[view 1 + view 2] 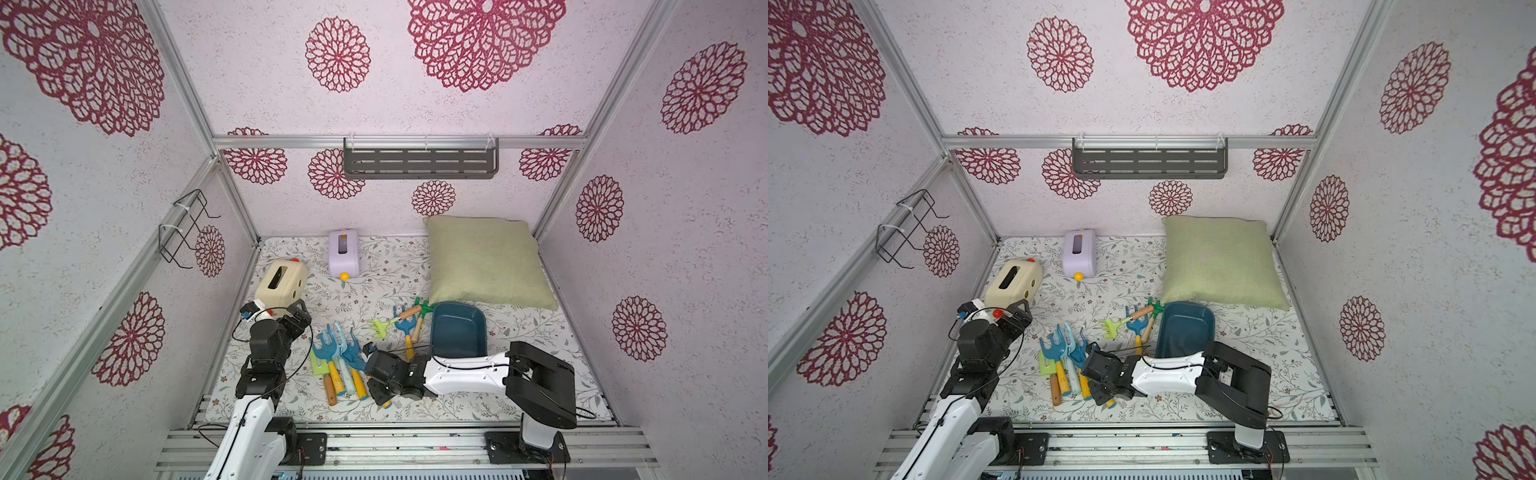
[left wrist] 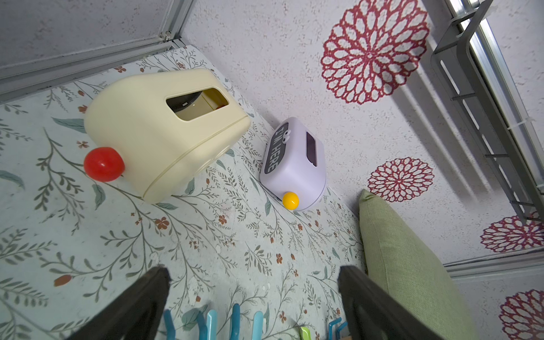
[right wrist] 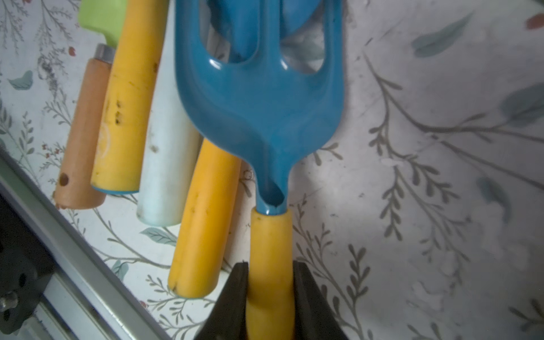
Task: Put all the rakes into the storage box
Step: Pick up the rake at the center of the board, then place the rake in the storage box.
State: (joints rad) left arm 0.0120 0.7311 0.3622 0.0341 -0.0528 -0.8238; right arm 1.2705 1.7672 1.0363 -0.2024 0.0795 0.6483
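Against the back wall, the lilac box (image 2: 297,164) bears a dark panel reading "I'M HERE" beneath two cartoon eyes; it has a slot in its top and a yellow knob (image 2: 290,200) low on its end. Near it, the cream box (image 2: 153,141) has a slot showing a dark, yellowish inside, with a red ball (image 2: 103,164) at its side. In both top views the storage box (image 1: 457,328) sits just before the green pillow (image 1: 486,262), its visible floor bare teal, its near end hidden by the right arm. The rake (image 3: 259,103), blue-headed, is outside the box among other toy tools (image 1: 332,365), its yellow handle clamped in the right gripper (image 3: 269,270). The left gripper (image 2: 253,282) is spread wide, holding nothing
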